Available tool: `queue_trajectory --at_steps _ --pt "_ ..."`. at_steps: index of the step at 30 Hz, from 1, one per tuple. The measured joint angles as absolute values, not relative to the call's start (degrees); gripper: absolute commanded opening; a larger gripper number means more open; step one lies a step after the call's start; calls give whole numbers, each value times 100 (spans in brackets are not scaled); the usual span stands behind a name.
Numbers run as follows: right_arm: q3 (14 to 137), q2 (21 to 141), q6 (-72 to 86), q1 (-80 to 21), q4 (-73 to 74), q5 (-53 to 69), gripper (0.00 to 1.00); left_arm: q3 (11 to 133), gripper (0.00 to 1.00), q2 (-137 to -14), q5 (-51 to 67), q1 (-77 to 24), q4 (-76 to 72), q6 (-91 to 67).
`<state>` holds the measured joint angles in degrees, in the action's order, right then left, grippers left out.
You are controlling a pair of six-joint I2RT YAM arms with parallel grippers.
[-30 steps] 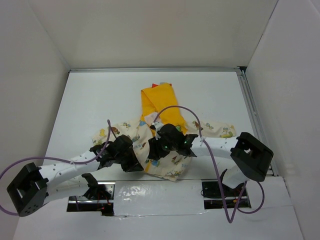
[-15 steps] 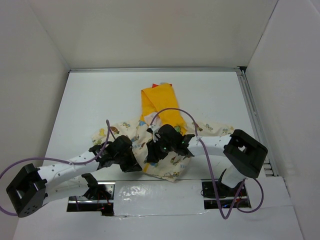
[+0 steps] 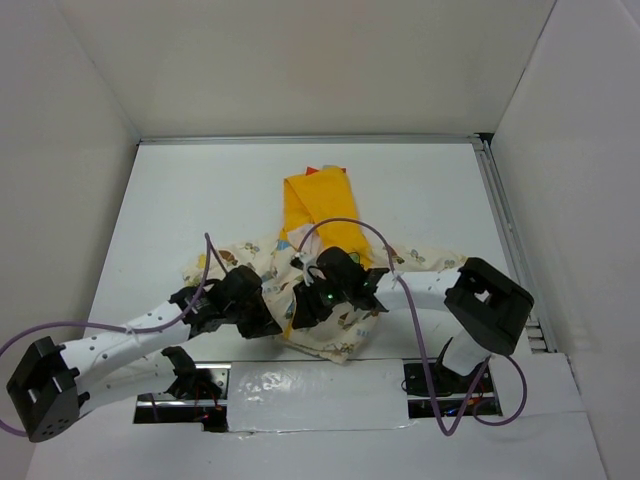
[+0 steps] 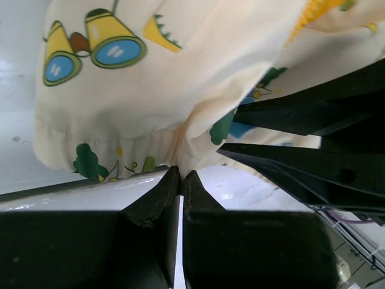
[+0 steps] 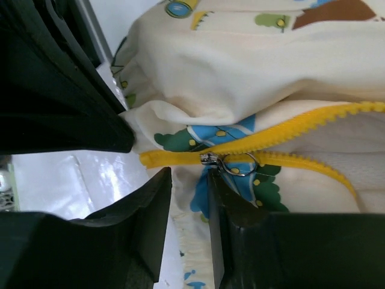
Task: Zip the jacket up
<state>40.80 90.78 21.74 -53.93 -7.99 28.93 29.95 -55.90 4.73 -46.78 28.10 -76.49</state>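
Observation:
The jacket point(image 3: 262, 262) lies on the table, cream with cartoon prints, its yellow hood point(image 3: 322, 203) pointing away from me. My left gripper point(image 3: 280, 325) is at the bottom hem, shut on a fold of the cream fabric point(image 4: 150, 78). My right gripper point(image 3: 299, 314) hovers close beside it, over the lower front. Its jaws point(image 5: 189, 177) stand a narrow gap apart just below the yellow zipper tape point(image 5: 289, 135). The silver slider point(image 5: 210, 158) and its pull ring point(image 5: 240, 164) sit at the right fingertip, not between the fingers.
White walls close the table point(image 3: 180, 200) on three sides, with a metal rail point(image 3: 505, 230) along the right edge. Purple cables point(image 3: 350, 222) loop above both arms. The two grippers nearly touch at the hem.
The right gripper's jaws have narrowed and it has edged slightly left towards the hem. The left arm's elbow has swung down and left, with its grip on the hem unchanged.

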Motion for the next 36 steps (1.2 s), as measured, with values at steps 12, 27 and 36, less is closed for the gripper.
queue_trajectory --at_steps 12,27,36 --pt "4023 7758 2596 -5046 -1140 2571 58 4233 0 -5417 158 -4681 3111 -6565" --pt "3986 6729 2641 -4097 -2086 2650 75 6007 0 -5297 180 -4504 2982 -3962" --pt "3986 6825 2781 -3885 -2657 3485 69 6047 0 -5199 169 -4475 2998 -3638"
